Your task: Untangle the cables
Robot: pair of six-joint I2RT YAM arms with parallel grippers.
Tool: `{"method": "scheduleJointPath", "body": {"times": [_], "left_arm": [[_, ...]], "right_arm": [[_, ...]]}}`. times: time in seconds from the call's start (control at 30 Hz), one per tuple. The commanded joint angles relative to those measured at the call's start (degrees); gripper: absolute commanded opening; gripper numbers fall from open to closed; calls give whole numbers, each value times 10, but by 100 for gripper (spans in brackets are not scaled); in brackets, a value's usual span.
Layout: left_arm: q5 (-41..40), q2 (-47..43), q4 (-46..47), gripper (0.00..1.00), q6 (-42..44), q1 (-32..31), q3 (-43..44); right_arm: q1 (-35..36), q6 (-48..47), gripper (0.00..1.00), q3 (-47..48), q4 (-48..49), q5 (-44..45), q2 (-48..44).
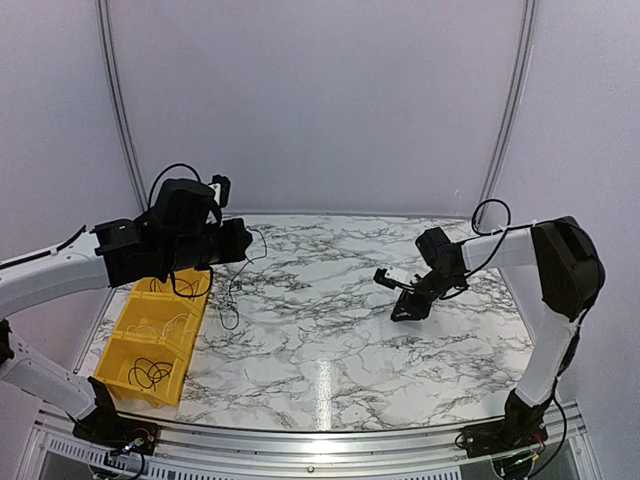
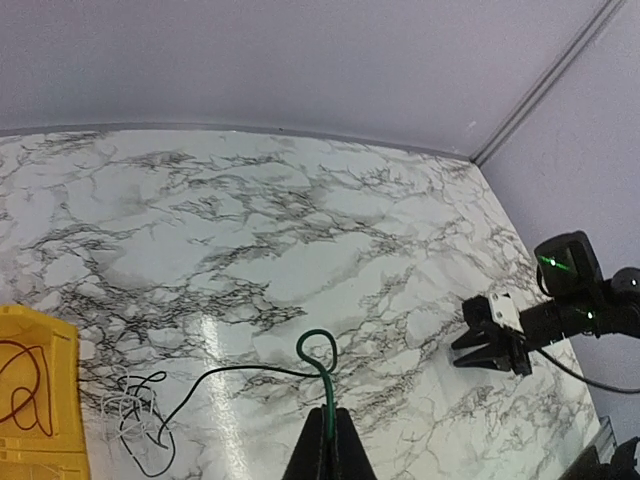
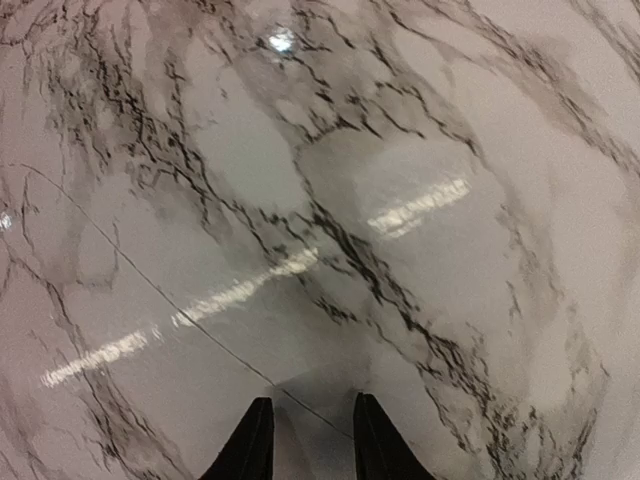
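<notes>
While left arm [image 1: 60,272] hangs raised, jaws pinched on green cable [image 2: 329,385], right arm [image 1: 500,245] low, jaws parted, empty.

White table [image 1: 330,320] veined black, yellow bin [image 1: 186,358], black cables [image 2: 250,370], one seemingly green.

A glossy white worktop [image 1: 330,330], veined in grey and black like marble, fills the lower half of the top view. Pale lilac walls close it in: a back wall [image 1: 320,100] across the upper middle, a left wall panel [image 1: 50,120] at the upper left and a right wall panel [image 1: 585,100] at the upper right. Thin grey strips [image 1: 118,110], slightly bowed, run up the joins between them. A ribbed metal rail [image 1: 300,442] borders the bottom edge. Overhead light shows as a bright streak [image 1: 322,385] on the surface at lower centre. In the right wrist view, similar glare bands [image 3: 415,212] slant across the middle.
</notes>
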Motion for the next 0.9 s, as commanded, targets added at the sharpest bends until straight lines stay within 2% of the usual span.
{"method": "scheduleJointPath", "body": {"times": [0.0,0.1,0.2,0.27,0.37,0.43,0.5,0.57,0.63,0.77,0.87], "left_arm": [[94,58,26,0,51,-33,105],[130,94,31,0,91,-68,176],[169,110,59,0,102,-89,204],[177,113,87,0,87,-92,191],[141,115,152,0,53,-92,124],[102,129,196,0,22,-92,60],[54,153,222,0,-38,-92,2],[54,184,261,0,-92,-90,-47],[75,222,271,0,-126,-91,-60],[108,267,277,0,-143,-99,-58],[107,270,278,0,-141,-103,-57]], "right_arm": [[-60,15,35,18,-64,-9,-41],[-74,4,52,27,-82,-27,-90],[-74,1,64,26,-82,-24,-147],[-75,-2,72,30,-90,-42,-178],[-72,-27,90,43,-141,-157,-204],[-66,-28,98,48,-157,-201,-211],[-52,-32,97,39,-152,-214,-214],[-30,-42,95,21,-136,-194,-215],[7,-50,91,4,-124,-150,-210],[74,-68,84,-12,-128,-93,-183],[109,-77,83,-25,-133,-66,-170]]}}
